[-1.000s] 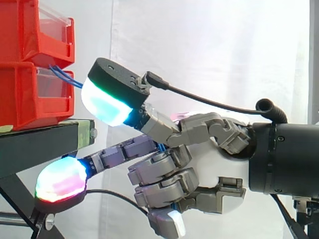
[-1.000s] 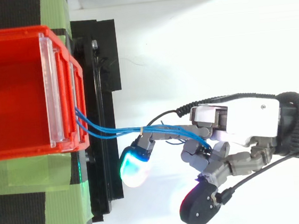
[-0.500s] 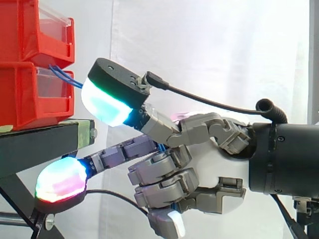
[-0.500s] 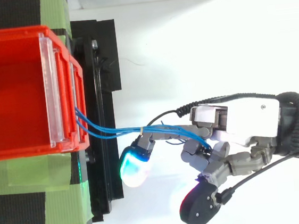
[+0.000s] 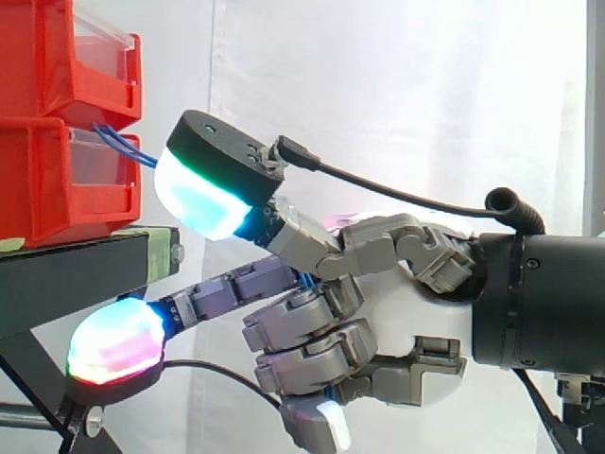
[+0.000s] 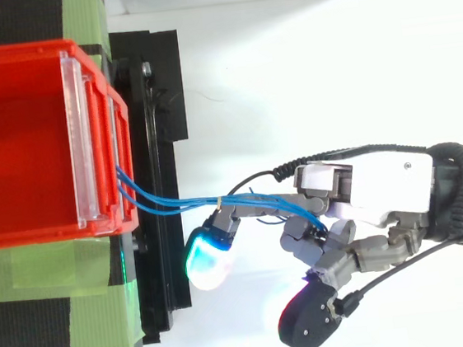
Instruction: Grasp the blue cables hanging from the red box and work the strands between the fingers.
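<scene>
Thin blue cables [image 6: 181, 203] run from the front of the lower red box [image 6: 21, 146] rightward into my hand [image 6: 382, 191]. In the top view the strands pass over one extended finger and vanish among the curled fingers [image 6: 313, 235] near the palm. In the side view the blue cables [image 5: 128, 147] leave the lower red box [image 5: 57, 184] and disappear behind the thumb's glowing pad [image 5: 203, 203]. My hand [image 5: 416, 303] sits just right of the boxes, fingers curled on the strands, one finger stretched low towards the stand.
Two red bins are stacked on a black stand [image 5: 76, 274] with green tape [image 6: 96, 308] on it. A white curtain hangs behind. The arm enters from the right edge.
</scene>
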Controlling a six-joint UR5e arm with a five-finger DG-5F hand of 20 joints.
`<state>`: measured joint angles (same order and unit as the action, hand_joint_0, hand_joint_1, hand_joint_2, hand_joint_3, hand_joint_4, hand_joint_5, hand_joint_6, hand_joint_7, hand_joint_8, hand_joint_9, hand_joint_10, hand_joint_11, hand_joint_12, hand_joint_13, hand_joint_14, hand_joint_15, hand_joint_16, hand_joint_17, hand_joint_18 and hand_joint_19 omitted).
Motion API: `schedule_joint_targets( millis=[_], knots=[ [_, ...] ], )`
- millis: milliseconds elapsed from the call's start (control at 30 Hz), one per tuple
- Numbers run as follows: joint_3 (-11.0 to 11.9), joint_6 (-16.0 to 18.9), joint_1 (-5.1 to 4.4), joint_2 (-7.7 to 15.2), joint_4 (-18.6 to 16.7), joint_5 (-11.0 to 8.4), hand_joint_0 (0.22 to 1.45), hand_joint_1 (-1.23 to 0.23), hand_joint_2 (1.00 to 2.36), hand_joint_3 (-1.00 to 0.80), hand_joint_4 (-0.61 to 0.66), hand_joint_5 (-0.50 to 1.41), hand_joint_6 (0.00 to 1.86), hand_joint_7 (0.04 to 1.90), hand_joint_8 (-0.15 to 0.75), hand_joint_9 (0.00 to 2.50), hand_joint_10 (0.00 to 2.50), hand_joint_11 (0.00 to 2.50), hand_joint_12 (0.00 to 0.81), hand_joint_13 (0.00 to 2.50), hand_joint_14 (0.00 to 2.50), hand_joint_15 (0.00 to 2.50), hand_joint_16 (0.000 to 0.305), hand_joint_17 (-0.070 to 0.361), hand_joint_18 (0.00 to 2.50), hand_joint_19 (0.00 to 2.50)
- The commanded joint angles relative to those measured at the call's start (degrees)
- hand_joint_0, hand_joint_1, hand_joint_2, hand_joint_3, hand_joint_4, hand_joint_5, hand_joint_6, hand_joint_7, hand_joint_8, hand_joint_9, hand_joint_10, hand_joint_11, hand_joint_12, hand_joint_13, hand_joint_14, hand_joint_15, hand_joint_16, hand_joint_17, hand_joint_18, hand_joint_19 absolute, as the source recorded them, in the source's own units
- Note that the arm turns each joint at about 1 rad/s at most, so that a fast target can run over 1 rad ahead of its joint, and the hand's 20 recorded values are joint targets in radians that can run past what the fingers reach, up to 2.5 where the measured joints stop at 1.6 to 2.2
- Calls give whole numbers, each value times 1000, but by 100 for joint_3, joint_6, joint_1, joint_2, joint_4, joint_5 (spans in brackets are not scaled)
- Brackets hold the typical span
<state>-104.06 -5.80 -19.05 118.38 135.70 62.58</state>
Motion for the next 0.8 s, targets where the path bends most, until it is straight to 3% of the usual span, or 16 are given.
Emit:
schedule_joint_targets(
  millis=[0,767],
  knots=[
    [0,0,-2,0,0,0,768,-558,1000,-980,284,81,6,1137,559,1344,2500,2500,695,1730,2500,1918,207,155,1966,725],
    [0,0,-2,0,0,0,771,-557,1001,-983,288,80,7,1140,554,1341,2500,2500,685,1715,2500,1933,205,153,1962,718]
  ],
)
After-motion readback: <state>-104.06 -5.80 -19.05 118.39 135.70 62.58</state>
